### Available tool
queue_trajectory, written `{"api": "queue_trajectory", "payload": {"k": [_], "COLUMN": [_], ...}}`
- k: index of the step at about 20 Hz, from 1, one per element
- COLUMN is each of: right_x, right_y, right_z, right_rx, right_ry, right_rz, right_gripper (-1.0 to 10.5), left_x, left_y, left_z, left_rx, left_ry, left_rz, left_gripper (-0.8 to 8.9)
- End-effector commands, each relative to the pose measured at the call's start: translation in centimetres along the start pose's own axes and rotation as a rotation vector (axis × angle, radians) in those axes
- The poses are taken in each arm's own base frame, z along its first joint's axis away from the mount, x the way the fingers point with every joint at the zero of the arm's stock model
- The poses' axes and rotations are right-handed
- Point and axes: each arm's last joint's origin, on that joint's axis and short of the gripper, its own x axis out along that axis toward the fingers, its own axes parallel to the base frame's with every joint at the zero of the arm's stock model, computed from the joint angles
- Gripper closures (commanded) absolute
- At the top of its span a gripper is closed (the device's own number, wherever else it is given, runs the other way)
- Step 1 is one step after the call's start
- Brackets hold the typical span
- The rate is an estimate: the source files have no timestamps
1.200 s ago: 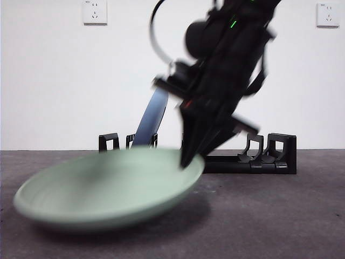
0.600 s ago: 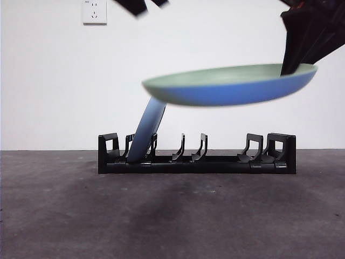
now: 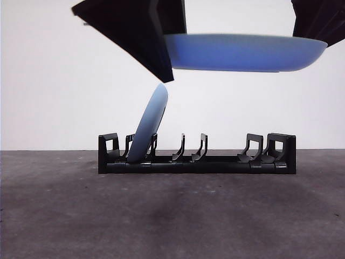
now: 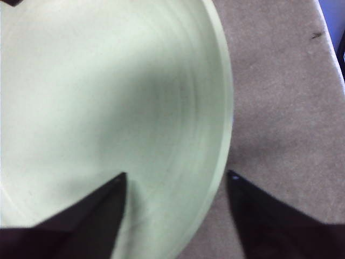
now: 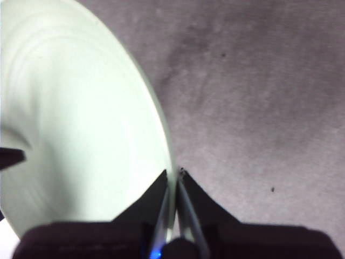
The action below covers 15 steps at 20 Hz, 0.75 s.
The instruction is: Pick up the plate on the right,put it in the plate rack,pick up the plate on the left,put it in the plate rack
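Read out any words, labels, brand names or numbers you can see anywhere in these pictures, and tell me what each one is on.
None: no readable text in any view.
The held plate: plain, pale green inside, blue underneath.
The racked plate: plain.
The plate rack: plain black.
The right claw, shut on the held plate's rim, and the open left claw, set astride its rim: unmarked.
The wall and table: no signs.

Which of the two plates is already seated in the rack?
The tilted plate leaning between prongs near the plate rack's end. The other plate is held level in the air, the right tool pinching its rim.
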Motion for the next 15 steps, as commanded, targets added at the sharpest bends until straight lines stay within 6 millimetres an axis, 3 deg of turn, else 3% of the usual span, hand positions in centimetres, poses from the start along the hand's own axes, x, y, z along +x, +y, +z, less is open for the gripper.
{"api": "queue_trajectory", "payload": {"k": [1, 4, 6, 15], "right_x": [-0.17, -0.18, -0.18, -0.18], "right_y": [0.22, 0.23, 0.21, 0.21], "right_z": [0.04, 0.03, 0.03, 0.18], "right_rx": [-0.015, -0.014, -0.013, -0.022], "right_ry": [-0.009, -0.008, -0.008, -0.022], "right_rz": [0.015, 0.015, 0.014, 0.013], "right_gripper": [9.6, 9.6, 9.6, 9.4], "left_x": [0.11, 0.11, 0.11, 0.09], "left_y": [-0.07, -0.12, -0.13, -0.45], "left_z": [0.14, 0.17, 0.17, 0.15], "left_rx": [0.008, -0.016, -0.039, -0.038], "left_ry": [-0.024, -0.036, -0.035, -0.070], "left_rz": [-0.015, -0.029, -0.030, -0.097], "left_gripper": [6.97, 7.13, 8.25, 8.22]}}
